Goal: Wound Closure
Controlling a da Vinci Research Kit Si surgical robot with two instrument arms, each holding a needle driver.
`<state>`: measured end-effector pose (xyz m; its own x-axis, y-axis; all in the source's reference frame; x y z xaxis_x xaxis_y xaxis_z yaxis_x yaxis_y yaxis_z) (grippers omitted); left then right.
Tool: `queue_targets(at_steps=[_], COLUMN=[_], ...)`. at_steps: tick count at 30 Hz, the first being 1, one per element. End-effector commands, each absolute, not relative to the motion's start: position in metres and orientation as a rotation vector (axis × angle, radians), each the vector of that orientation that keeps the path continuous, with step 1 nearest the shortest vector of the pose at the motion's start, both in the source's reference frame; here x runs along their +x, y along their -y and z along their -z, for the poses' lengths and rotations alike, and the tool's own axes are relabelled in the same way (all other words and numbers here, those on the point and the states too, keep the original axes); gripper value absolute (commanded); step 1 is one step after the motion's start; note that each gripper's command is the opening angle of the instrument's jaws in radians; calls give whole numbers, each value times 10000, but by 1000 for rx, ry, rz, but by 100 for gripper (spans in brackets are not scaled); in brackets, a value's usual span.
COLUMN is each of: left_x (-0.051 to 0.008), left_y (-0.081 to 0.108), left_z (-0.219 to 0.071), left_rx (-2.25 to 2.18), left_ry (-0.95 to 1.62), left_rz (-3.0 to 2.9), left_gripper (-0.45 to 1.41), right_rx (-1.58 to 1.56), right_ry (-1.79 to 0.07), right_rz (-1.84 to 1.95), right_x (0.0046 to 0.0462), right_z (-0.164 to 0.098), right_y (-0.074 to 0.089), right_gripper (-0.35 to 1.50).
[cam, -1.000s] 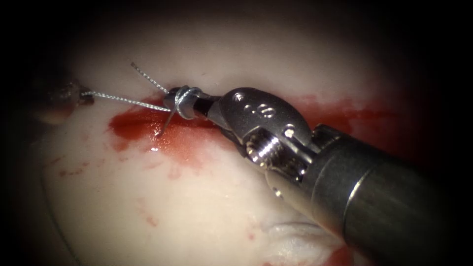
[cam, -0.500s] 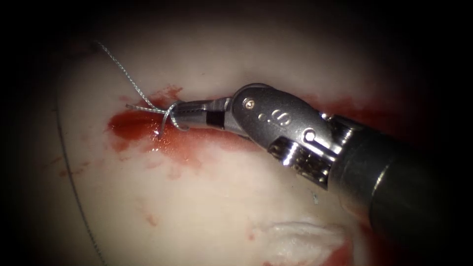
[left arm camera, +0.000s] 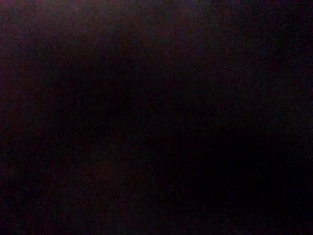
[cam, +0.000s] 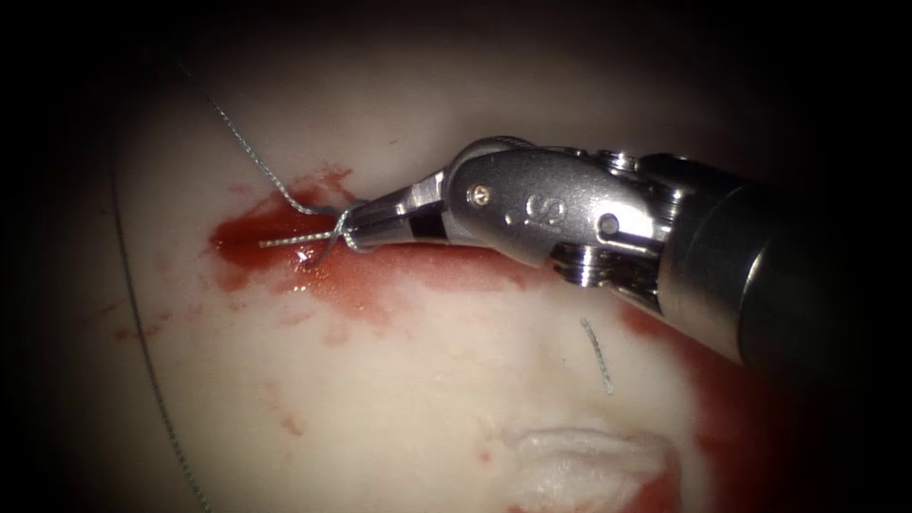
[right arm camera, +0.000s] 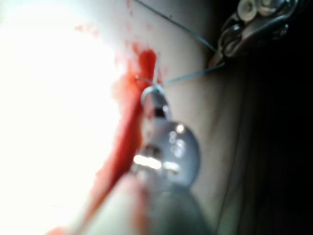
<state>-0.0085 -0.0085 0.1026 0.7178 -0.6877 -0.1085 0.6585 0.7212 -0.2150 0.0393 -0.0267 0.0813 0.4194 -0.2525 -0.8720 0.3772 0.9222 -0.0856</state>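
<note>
Grey braided thread [cam: 249, 154] is looped around the tip of the right gripper [cam: 353, 224] at the left end of the cut [cam: 285, 233], left of the frame's centre in the endoscope view. The gripper's two halves are pressed narrow together, holding the thread where the loop sits. From there one strand climbs toward the upper left of the frame and fades into the dark. A short free end [cam: 285, 241] lies flat to the left of the tip, over the red fluid [cam: 351, 275] pooled along the cut. The right arm's metal wrist and dark shaft [cam: 760, 275] enter from the right edge, just above the tissue [cam: 380, 399].

A loose cut end of thread [cam: 597, 353] lies on the pale tissue below the wrist, right of centre and apart from the cut. A thin dark strand [cam: 142, 332] curves down the left side of the frame to the lower edge. A white raised patch [cam: 579, 454] sits at the bottom, right of centre.

Seen from the right wrist, the right gripper [right arm camera: 150, 93] meets the red line of the cut, and two lengths of thread [right arm camera: 190, 77] run from it and from beyond toward the left gripper [right arm camera: 218, 58]. Whether that one grips the thread cannot be told.
</note>
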Motion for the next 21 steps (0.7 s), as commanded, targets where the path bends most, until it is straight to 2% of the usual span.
queue_targets(at_steps=[1, 13, 21], left_x=[-90, -87, -103], left_y=[71, 81, 77], left_z=[-1019, -1026, -1031], left_rx=[-180, -206, -329], left_ry=[-182, -185, -74], left_rz=[766, 872, 907], left_gripper=[-45, -45, -45], right_rx=[115, 212, 252], right_ry=[-1044, -1003, -998], right_rz=[429, 605, 678], right_x=[400, 396, 400], right_z=[-800, -771, -772], right_y=[247, 255, 273], right_gripper=[-35, -35, -35])
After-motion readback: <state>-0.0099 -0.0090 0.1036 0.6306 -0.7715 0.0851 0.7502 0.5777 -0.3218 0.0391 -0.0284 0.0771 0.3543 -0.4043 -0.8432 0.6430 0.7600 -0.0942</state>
